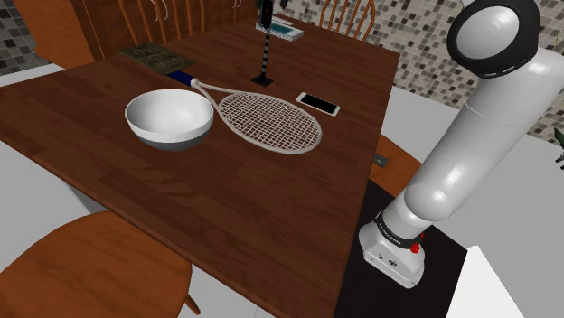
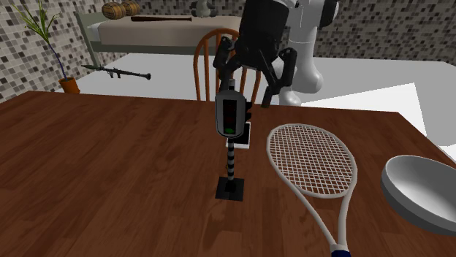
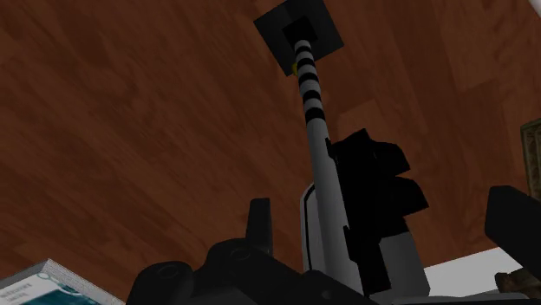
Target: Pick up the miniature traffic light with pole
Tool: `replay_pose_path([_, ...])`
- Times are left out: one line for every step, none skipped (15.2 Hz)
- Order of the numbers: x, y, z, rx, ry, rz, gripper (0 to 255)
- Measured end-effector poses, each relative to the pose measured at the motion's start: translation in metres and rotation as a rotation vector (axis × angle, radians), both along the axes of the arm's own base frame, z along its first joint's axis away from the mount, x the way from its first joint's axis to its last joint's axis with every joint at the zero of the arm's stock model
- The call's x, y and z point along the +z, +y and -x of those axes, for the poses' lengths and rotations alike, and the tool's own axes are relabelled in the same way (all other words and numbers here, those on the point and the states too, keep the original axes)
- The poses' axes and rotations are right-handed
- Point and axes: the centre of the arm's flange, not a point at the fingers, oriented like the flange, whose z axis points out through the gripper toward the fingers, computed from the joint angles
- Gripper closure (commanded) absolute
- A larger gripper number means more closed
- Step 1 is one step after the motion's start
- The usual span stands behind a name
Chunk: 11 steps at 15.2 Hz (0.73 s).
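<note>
The miniature traffic light (image 2: 231, 113) stands upright on the dark wooden table (image 2: 109, 175): a grey head with a green lamp, a black-and-white striped pole (image 2: 232, 157) and a square black base (image 2: 230, 188). In the shoulder view it stands (image 1: 264, 56) at the table's far side. My black gripper (image 2: 245, 96) hangs open just above and behind the head, one finger on each side. In the wrist view the head (image 3: 364, 217) lies between my fingers (image 3: 258, 221), nearer one than the other, and neither touches it. The gripper (image 1: 266, 13) sits at the top of the pole.
A white racket (image 1: 271, 122) lies beside the light, with a white bowl (image 1: 170, 119) by its handle. A phone (image 1: 318, 103) lies near the table's right edge. A book (image 1: 289, 30) and a dark flat mat (image 1: 155, 56) lie at the far side. A wooden chair (image 2: 219, 58) stands behind the gripper.
</note>
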Motion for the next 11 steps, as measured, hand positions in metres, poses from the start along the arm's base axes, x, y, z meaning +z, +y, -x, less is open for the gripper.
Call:
replay_pose_path([-0.004, 0.0, -0.001, -0.001, -0.001, 0.0, 0])
replay_pose_path([-0.008, 0.0, -0.001, -0.002, -0.002, 0.0, 0])
replay_pose_path([-0.014, 0.001, -0.002, -0.003, -0.002, 0.0, 0])
replay_pose_path([-0.019, 0.001, -0.002, -0.002, -0.002, 0.0, 0])
replay_pose_path([-0.024, 0.0, -0.003, -0.003, -0.002, 0.0, 0])
replay_pose_path([-0.027, 0.0, -0.003, -0.003, -0.002, 0.0, 0])
replay_pose_path([-0.03, 0.0, -0.002, -0.003, -0.003, 0.0, 255])
replay_pose_path([-0.031, 0.0, -0.002, -0.003, -0.003, 0.0, 255])
replay_pose_path([-0.031, 0.0, -0.002, -0.003, -0.004, 0.0, 255])
replay_pose_path([-0.031, 0.0, -0.002, -0.003, -0.004, 0.0, 255])
replay_pose_path([-0.031, 0.0, -0.002, -0.003, -0.005, 0.0, 255])
